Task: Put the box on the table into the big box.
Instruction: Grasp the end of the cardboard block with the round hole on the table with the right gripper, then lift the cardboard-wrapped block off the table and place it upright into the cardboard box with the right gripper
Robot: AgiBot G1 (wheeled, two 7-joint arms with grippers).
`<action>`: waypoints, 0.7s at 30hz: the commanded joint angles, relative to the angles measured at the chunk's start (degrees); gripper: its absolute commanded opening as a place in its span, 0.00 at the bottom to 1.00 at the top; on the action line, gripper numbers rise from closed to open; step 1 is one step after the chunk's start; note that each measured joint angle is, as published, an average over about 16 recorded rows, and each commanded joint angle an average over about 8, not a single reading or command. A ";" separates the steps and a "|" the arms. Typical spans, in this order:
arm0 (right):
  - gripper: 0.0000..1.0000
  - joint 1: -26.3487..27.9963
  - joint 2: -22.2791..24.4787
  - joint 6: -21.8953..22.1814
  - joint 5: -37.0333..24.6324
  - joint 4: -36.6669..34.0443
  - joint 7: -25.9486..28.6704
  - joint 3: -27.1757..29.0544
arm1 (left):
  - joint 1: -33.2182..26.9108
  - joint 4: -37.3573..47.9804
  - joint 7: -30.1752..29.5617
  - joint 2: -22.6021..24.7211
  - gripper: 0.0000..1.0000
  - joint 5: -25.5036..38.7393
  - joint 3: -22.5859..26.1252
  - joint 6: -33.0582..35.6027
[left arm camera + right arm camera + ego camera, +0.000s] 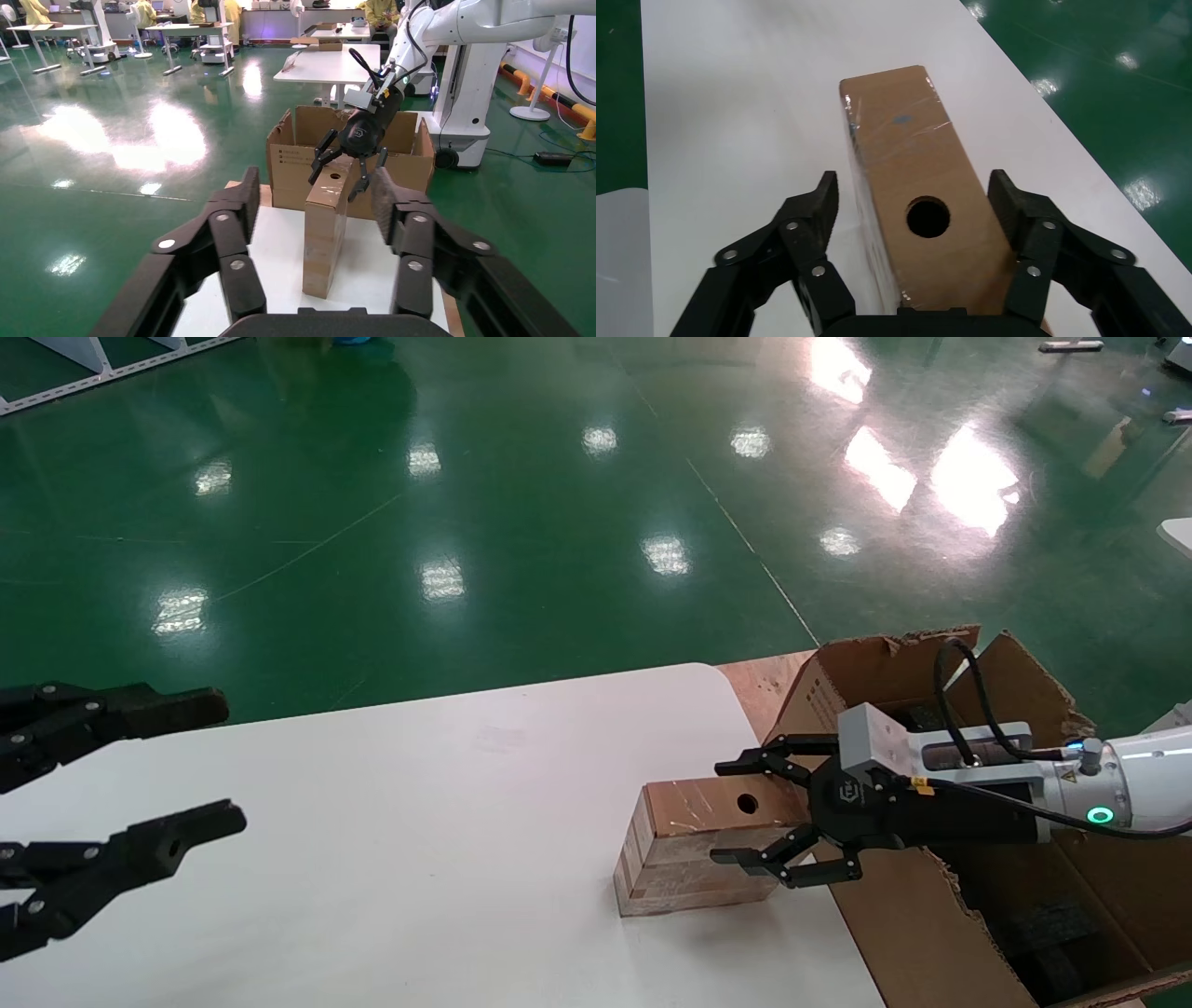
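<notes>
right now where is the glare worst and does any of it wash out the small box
Head view: bright ceiling-light reflections on the green floor, strongest top right; the box reads clearly on the table, between the open right gripper fingers. Right wrist view: only a mild sheen on the box's tape, its hole plain. Left wrist view: a big glare patch on the floor left of the big box, behind the open left gripper.

Right gripper [754,809] reaching in from the right on a white forearm, wrist tilted downward, fingers [814,210] spread wide and not touching anything. Left gripper [200,761] parked well apart on the opposite side, pointing toward the right gripper, jaws likewise gaping.
</notes>
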 commanded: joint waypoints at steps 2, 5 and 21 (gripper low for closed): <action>0.00 -0.01 0.00 0.00 -0.01 0.01 0.01 0.02 | 0.00 0.00 0.00 0.00 1.00 0.00 0.00 0.00; 0.00 -0.02 0.00 0.00 -0.01 0.03 0.01 0.04 | 0.00 0.00 0.00 0.00 1.00 0.00 0.00 0.00; 0.00 1.70 3.99 0.58 3.04 10.87 4.60 -0.23 | 0.00 0.00 0.00 0.00 1.00 0.00 0.00 0.00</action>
